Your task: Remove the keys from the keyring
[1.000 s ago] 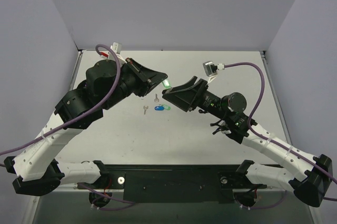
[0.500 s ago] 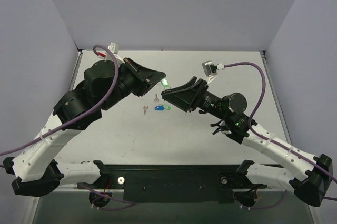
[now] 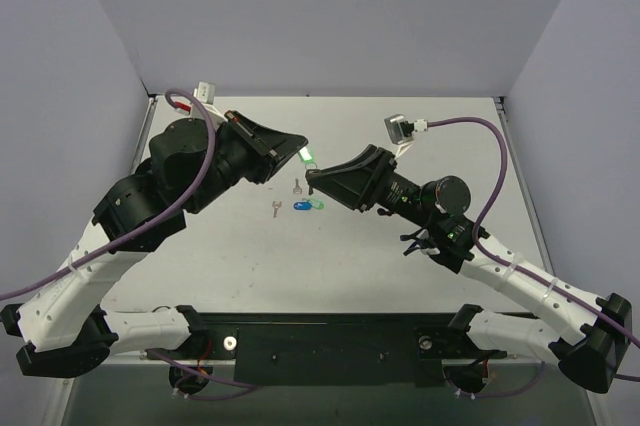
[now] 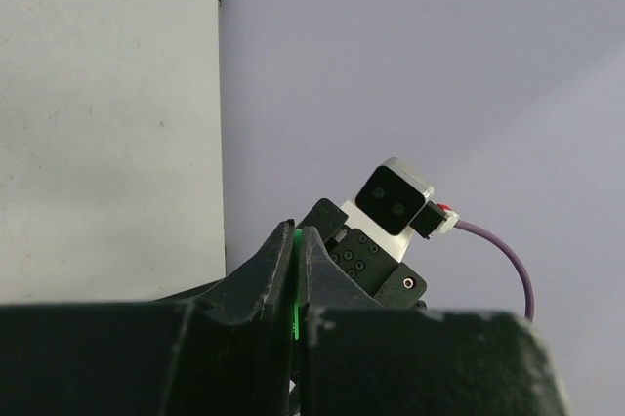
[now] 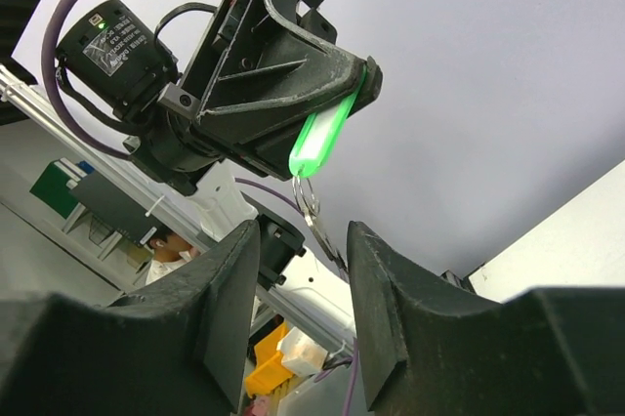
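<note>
My left gripper (image 3: 303,153) is shut on a glowing green plastic tag (image 5: 320,138), held in the air above the table. From the tag hangs the silver keyring (image 5: 307,195), and one bare silver key (image 5: 332,243) dangles from the ring. My right gripper (image 5: 303,230) reaches up under it, its jaws apart on either side of the ring and key, with a gap on one side only. In the left wrist view only a green sliver of the tag (image 4: 295,289) shows between the pressed fingers. Loose keys lie on the table: two bare ones (image 3: 297,186) (image 3: 275,208), beside a blue plastic tag and a green plastic tag.
The white table (image 3: 420,136) has grey walls at the back and both sides. Both arms meet over its middle, right above the loose keys. The right wrist camera (image 4: 393,198) and its purple cable (image 3: 470,126) stand close to the left fingers.
The right jaws have narrowed around the hanging ring and key. My left gripper has shifted slightly left and back, still holding the green tag.
</note>
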